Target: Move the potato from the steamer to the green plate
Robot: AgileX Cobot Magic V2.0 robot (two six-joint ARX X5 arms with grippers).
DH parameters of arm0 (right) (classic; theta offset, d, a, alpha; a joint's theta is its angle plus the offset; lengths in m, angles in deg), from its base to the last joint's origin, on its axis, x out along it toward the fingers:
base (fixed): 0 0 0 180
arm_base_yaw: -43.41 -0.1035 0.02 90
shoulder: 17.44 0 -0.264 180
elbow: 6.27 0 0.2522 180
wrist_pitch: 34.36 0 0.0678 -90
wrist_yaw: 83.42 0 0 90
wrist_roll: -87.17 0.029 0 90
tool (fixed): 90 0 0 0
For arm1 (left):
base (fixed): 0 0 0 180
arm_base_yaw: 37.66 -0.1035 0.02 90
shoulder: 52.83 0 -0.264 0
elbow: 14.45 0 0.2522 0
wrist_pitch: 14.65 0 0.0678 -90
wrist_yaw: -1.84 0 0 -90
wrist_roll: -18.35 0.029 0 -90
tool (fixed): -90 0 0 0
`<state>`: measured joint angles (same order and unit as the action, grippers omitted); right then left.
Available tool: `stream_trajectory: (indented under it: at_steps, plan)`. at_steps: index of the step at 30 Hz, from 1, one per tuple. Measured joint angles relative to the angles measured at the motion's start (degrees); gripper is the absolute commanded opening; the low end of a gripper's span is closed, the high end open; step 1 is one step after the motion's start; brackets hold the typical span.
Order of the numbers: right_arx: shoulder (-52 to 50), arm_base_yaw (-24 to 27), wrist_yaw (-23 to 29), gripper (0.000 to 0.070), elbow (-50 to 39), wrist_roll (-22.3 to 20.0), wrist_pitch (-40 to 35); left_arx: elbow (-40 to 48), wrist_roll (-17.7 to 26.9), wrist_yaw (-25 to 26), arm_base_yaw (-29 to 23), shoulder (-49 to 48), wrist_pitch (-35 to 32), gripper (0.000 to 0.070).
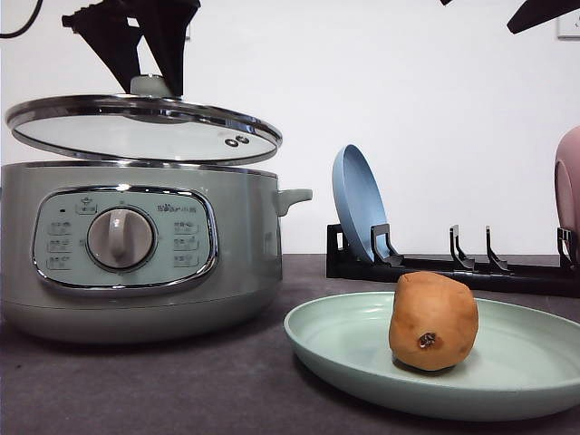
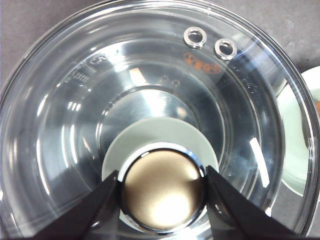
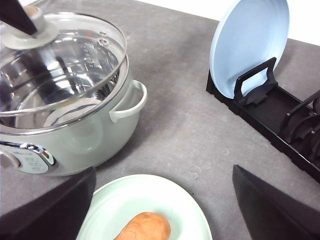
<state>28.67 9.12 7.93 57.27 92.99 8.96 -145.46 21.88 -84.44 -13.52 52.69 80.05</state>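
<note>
The potato (image 1: 433, 321), orange-brown with one dark eye spot, lies on its side on the green plate (image 1: 507, 381), directly below the spread right hand (image 3: 162, 200). The plate, pale mint and shallow with a raised rim, lies flat on the worktop beside the steamer (image 1: 136, 263). The steamer is sage-green with a front dial; its glass lid (image 1: 145, 127) is held tilted above the rim, the knob pinched in the left hand (image 2: 161, 190).

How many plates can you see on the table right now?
3. The green plate lies flat in front, holding the potato. A blue plate stands in the black rack. A pink plate sits at the rack's right end, mostly cut off; others may be hidden.
</note>
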Motion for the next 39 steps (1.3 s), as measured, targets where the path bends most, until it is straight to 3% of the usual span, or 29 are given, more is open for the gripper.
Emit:
stream_trajectory:
  at_steps: [18,29,39]
  plan:
    - [0.0,0.0,0.0,0.0550,0.0,0.0,0.0,0.3,0.0,-0.6,0.4,2.1,0.1,0.0000]
    - [0.0,0.0,0.0,0.0550,0.0,-1.2,0.0,5.3,-0.1,-0.7,0.4,0.4,-2.1,0.0000]
    - [0.0,0.0,0.0,0.0550,0.0,-1.3,0.0,6.1,-0.3,-3.9,0.9,0.2,-2.0,0.0000]
